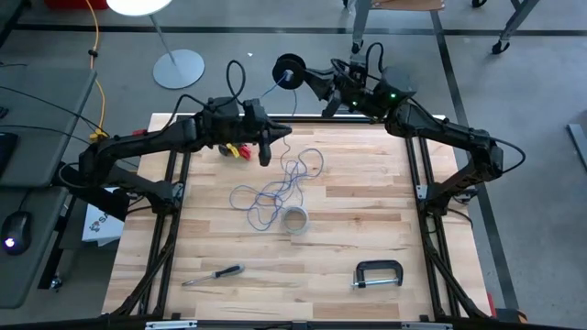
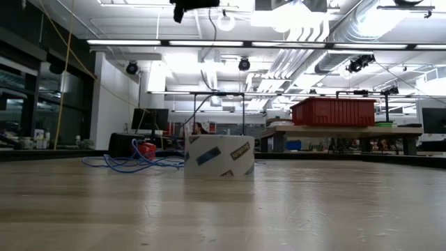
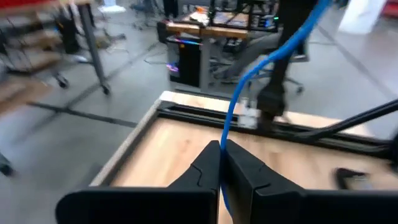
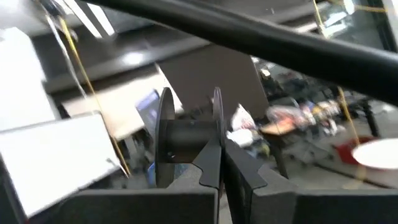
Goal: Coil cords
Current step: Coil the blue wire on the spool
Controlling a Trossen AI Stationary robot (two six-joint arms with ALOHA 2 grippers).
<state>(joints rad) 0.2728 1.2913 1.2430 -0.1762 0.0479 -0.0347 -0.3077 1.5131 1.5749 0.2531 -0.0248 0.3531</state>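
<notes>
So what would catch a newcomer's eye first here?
The tangle of blue cord sprawled mid-table, beside a roll of tape. Above its far end, the left pincer is shut on a blue strand. Past the table's far edge, the right pincer holds up a black spool.

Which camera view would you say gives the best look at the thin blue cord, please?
The high view: the thin blue cord lies as a loose tangle on the wooden table. The left wrist view shows one strand pinched in the shut left gripper; the low view a distant heap; the right wrist view none.
</notes>
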